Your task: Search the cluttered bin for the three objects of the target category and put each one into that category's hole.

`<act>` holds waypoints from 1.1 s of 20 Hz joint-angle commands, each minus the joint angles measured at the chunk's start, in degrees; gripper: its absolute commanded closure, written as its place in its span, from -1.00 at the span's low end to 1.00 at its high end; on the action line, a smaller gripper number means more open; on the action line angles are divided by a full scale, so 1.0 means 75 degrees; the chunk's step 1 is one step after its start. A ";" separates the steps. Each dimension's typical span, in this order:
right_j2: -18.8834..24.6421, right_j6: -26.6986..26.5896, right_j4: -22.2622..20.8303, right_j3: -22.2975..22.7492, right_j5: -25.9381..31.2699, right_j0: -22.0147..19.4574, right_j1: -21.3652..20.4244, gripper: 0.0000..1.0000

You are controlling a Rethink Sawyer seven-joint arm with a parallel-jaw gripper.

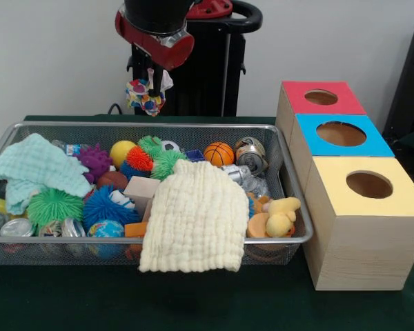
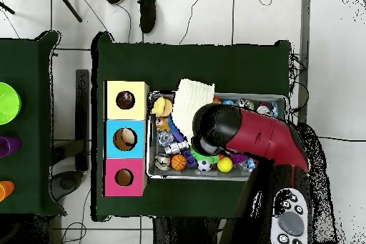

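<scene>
Front view: even, diffuse indoor light, moderately bright. Soft shadow under the yellow cloth [image 1: 193, 224] at bottom centre, another below the wire basket [image 1: 290, 181]. Small glare spots on the cans [image 1: 250, 155] at centre right. Slightly soft overall, no motion blur. Overhead view: white floor [image 2: 329, 55] near blown out, green table cover [image 2: 214, 62] very dark, detail coarse.

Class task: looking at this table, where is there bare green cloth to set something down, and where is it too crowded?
Free: the green table cloth in front of the wire bin, and the strip below it in the overhead view. Crowded: inside the bin, packed with balls, cans and two cloths, the yellow cloth hanging over its front rim. The three boxes sit tight beside the bin.
</scene>
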 commanded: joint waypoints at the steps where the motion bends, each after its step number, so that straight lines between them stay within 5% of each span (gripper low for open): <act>1: 0.1173 -0.1519 0.0128 0.0369 0.1190 -0.0827 -0.0347 1.00; 22: 0.1613 -0.1260 -0.0211 0.0511 0.1111 -0.1060 -0.0427 1.00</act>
